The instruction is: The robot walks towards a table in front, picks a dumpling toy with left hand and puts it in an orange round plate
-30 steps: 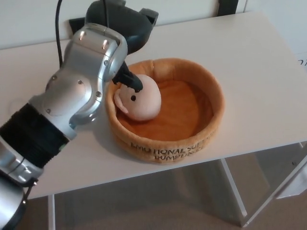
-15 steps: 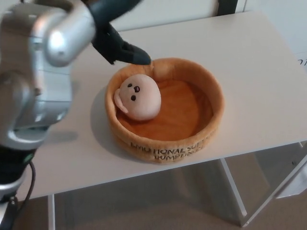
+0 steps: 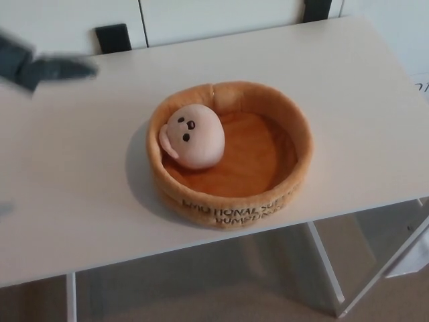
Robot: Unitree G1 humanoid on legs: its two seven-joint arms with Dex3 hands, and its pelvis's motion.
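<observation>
Dumpling toy (image 3: 193,136): a pale pink, rounded plush with two dark eyes and a small mouth; it lies inside the orange round plate, in the half nearer the robot's left, leaning against the inner wall.
Orange round plate (image 3: 295,134): a soft, high-walled fabric dish (more basket than plate), upright on the table; dark lettering runs along its outer wall on the near side, only partly legible.
Table (image 3: 348,87): a white top carrying the plate near its middle; its pale legs show below the near edge.
Left hand (image 3: 41,67): a dark, motion-blurred shape at the upper left edge of the view, above the table and well apart from the plate; it holds nothing, and one finger points toward the picture's right. How far the fingers are spread cannot be told from the blur.
Right hand: does not show in this view.
Background: a black block (image 3: 112,37) stands behind the table's far edge, against white cabinet fronts (image 3: 221,12).
</observation>
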